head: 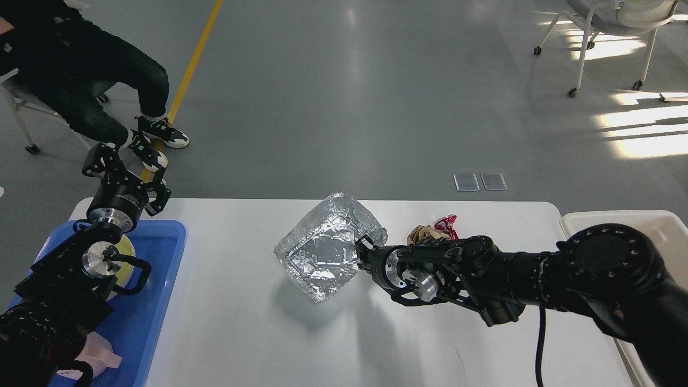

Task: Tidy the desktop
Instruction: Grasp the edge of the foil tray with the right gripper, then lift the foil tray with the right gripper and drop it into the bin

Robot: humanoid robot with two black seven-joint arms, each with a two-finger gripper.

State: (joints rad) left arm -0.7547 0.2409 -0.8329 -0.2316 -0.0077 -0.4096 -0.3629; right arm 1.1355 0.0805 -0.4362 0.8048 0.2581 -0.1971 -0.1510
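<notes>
The white desktop (258, 333) fills the lower view. My right gripper (364, 251) is shut on the right rim of a crumpled foil tray (322, 247) and holds it tilted up off the desktop, its inside facing me. A crumpled brown paper ball (422, 234) and a red wrapper (446, 223) lie on the desktop just behind my right wrist. My left gripper (124, 174) is open and empty, raised above the far end of the blue tray (161, 279).
The blue tray at the left holds a yellow-green round item (127, 251) and a pale pink item (99, 352). A white bin (634, 223) stands at the right edge. A seated person (80, 70) is beyond the far left corner. A chair (613, 32) stands far right.
</notes>
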